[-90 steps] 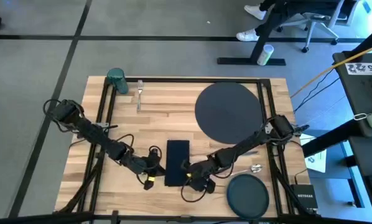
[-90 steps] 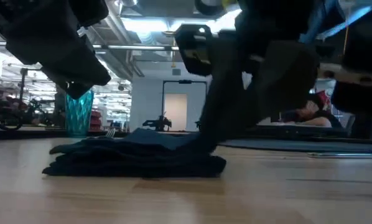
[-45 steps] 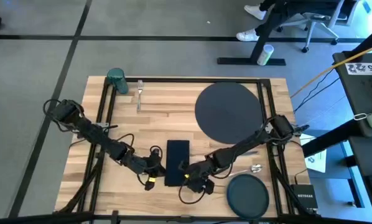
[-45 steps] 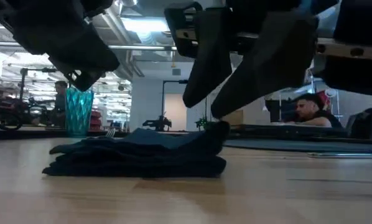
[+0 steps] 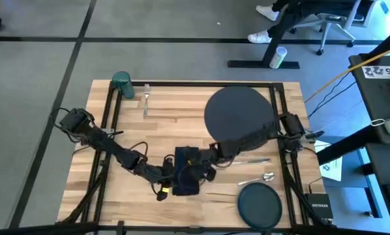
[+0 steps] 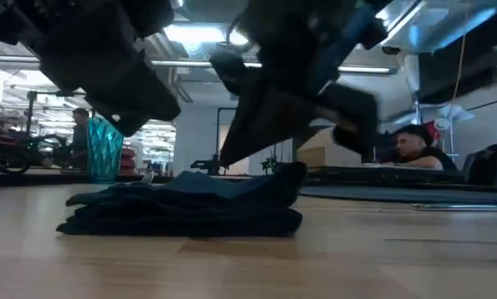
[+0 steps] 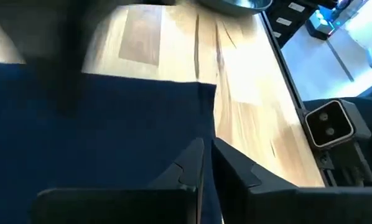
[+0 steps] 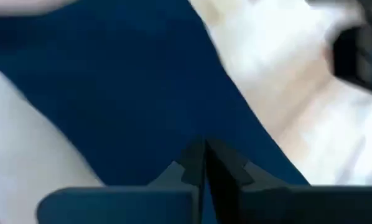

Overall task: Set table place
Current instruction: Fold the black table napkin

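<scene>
Navy folded cloth napkin [image 5: 185, 171] beneath both closed, seemingly empty grippers [image 5: 171, 175] [image 5: 196, 171]

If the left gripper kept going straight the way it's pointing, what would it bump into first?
Most likely the navy napkin. The left gripper has its fingers closed and points low across the folded cloth, which fills its wrist view right in front. Past the napkin lies bare table. How high it sits above the cloth is hard to judge.

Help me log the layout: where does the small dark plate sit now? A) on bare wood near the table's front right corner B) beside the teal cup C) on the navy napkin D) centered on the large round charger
A: in the high view the small dark plate lies on bare table wood, apart from the charger.
</scene>
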You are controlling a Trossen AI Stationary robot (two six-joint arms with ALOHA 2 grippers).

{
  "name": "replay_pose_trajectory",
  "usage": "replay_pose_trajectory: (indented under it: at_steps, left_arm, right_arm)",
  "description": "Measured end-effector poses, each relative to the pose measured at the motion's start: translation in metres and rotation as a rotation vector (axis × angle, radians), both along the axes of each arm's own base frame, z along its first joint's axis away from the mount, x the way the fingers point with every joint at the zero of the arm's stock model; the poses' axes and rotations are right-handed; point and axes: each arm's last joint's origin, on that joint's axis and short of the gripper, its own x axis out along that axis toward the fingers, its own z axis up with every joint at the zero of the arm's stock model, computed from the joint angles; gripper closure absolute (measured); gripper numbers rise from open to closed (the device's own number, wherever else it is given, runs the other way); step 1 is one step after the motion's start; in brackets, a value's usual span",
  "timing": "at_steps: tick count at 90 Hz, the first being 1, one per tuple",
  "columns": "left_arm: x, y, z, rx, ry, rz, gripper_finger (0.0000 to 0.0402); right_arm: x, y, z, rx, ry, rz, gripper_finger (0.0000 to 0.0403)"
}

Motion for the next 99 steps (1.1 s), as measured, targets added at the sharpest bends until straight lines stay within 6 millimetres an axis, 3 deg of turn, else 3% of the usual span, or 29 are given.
replay_pose_trajectory:
  at_steps: [16, 32, 70, 99]
  left_arm:
    - [0.004, 0.003, -0.009, -0.002, 0.031, 0.025, 0.0387]
    - [0.005, 0.003, -0.02, -0.012, 0.068, 0.04, 0.0387]
    - [0.0, -0.009, -0.044, -0.034, 0.158, 0.056, 0.0387]
    - [-0.003, -0.016, -0.036, -0.032, 0.105, 0.04, 0.0387]
  right_arm:
    - [-0.001, -0.036, -0.009, 0.017, 0.027, -0.05, 0.0402]
    - [-0.007, -0.055, -0.02, 0.052, 0.036, -0.071, 0.0403]
    - [-0.017, -0.066, -0.035, 0.09, 0.029, -0.068, 0.0403]
    - [-0.018, -0.069, -0.038, 0.098, 0.005, -0.068, 0.0403]
